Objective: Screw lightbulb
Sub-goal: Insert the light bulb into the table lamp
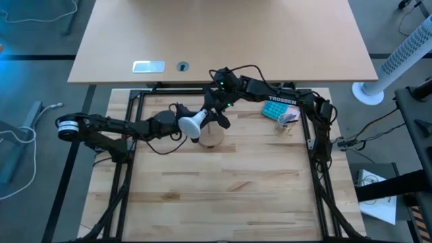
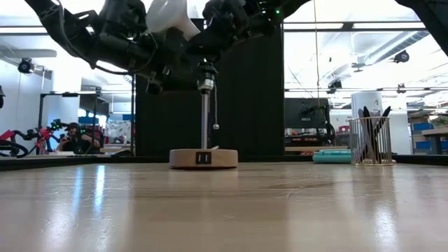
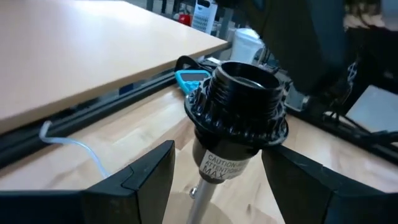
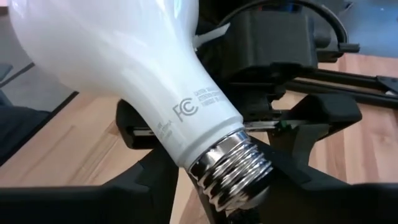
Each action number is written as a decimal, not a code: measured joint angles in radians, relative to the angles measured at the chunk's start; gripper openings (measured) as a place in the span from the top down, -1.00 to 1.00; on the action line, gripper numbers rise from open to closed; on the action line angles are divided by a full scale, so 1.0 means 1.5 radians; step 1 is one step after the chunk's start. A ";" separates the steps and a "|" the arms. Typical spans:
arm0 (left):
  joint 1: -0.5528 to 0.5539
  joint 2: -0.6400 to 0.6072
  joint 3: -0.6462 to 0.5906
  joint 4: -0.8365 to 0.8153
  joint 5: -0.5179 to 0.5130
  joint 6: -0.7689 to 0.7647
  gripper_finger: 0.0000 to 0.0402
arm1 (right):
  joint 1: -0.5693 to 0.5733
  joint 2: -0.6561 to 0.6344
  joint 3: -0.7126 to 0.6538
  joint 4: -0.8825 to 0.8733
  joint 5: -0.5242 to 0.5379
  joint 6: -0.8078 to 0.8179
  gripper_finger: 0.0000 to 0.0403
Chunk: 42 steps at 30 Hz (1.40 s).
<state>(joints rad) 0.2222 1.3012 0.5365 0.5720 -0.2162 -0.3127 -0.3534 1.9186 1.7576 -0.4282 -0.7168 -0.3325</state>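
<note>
The white lightbulb (image 1: 189, 124) hangs tilted just above the black socket (image 3: 239, 102) of a small lamp, which stands by a thin metal stem (image 2: 204, 119) on a round wooden base (image 1: 213, 137). My right gripper (image 4: 230, 199) comes from the table's right and is shut on the bulb. My left gripper (image 3: 217, 186) comes from the left and is open. Its two fingers stand on either side of the socket's lower body, below the threaded collar. I cannot tell whether they touch it. My right gripper pinches the bulb between its two fingers at the threaded metal base (image 4: 231, 167), where the neck ends. The fingers come from the table's right. The bulb is lifted clear and tilted, its globe (image 2: 166, 14) up and toward the left arm, its base slanting down toward the socket.
A pull chain (image 2: 215, 105) hangs beside the lamp stem. A teal box (image 1: 275, 108) and a wire cup of pens (image 1: 287, 123) stand at the back right. A lighter tabletop (image 1: 223, 40) lies beyond the far edge. The near half of the wooden table (image 1: 223, 196) is bare.
</note>
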 joint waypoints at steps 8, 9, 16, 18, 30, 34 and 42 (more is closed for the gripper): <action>-0.001 -0.001 0.000 -0.006 0.027 -0.079 -0.15 | 0.000 0.000 0.000 -0.004 0.007 0.013 0.37; -0.001 -0.001 0.000 -0.006 0.030 -0.087 -0.15 | 0.000 0.000 0.000 -0.006 0.007 0.013 0.39; -0.001 -0.006 0.000 -0.010 0.044 -0.103 -0.15 | 0.000 0.000 0.000 -0.025 0.008 0.013 0.50; -0.001 -0.008 0.000 -0.013 0.044 -0.100 -0.15 | 0.000 0.000 0.000 -0.027 0.008 0.013 0.54; 0.001 -0.083 0.000 -0.118 0.026 -0.048 -0.15 | 0.000 0.000 0.000 -0.031 0.008 0.013 0.57; 0.001 -0.114 0.000 -0.162 0.013 -0.046 -0.15 | 0.000 0.000 0.000 -0.031 0.008 0.018 0.61; -0.003 -0.134 0.000 -0.197 0.010 -0.043 -0.15 | 0.000 0.000 0.000 -0.031 0.007 0.030 0.64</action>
<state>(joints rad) 0.2180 1.1007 0.5362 0.2770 -0.2019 -0.3767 -0.3534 1.9186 1.7576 -0.4749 -0.7056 -0.2875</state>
